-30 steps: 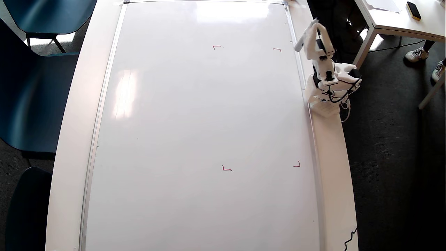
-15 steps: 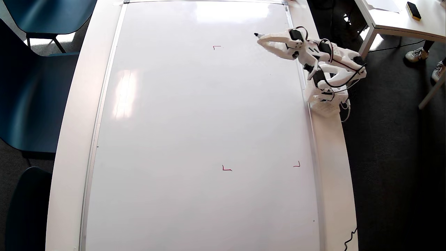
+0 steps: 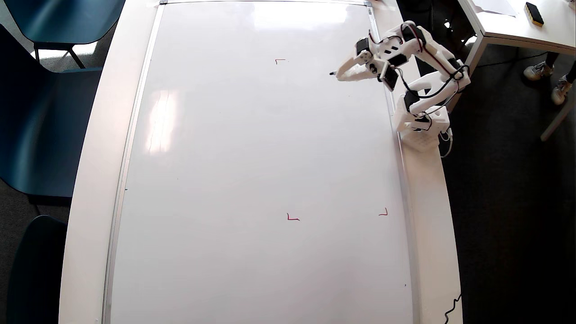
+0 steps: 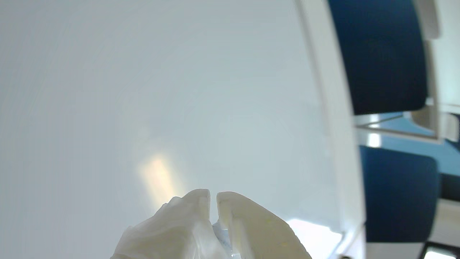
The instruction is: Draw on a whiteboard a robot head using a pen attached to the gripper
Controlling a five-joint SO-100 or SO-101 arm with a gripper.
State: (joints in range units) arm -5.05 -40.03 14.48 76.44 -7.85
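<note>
Item: end effector (image 3: 338, 74), white tapered jaws reaching out over the whiteboard (image 3: 252, 180); in the wrist view (image 4: 212, 196) the tips stand nearly together with only a thin slit. Whether they clamp the pen cannot be told.

Item: pen (image 3: 333, 73), seen overhead only as a small dark tip at the end effector's point, over the board's upper right region.

Item: robot head, absent; no blue line shows on the board.

Handling note: probably the first stroke is pending. Lower gently until the tip just meets the surface, keep pressure light and even.

Surroundings: red corner marks (image 3: 280, 60) just beyond the tip; others (image 3: 292, 218) well apart. Blue chairs (image 3: 45, 130) beyond the desk (image 3: 96, 148). Nothing obstructs.
</note>
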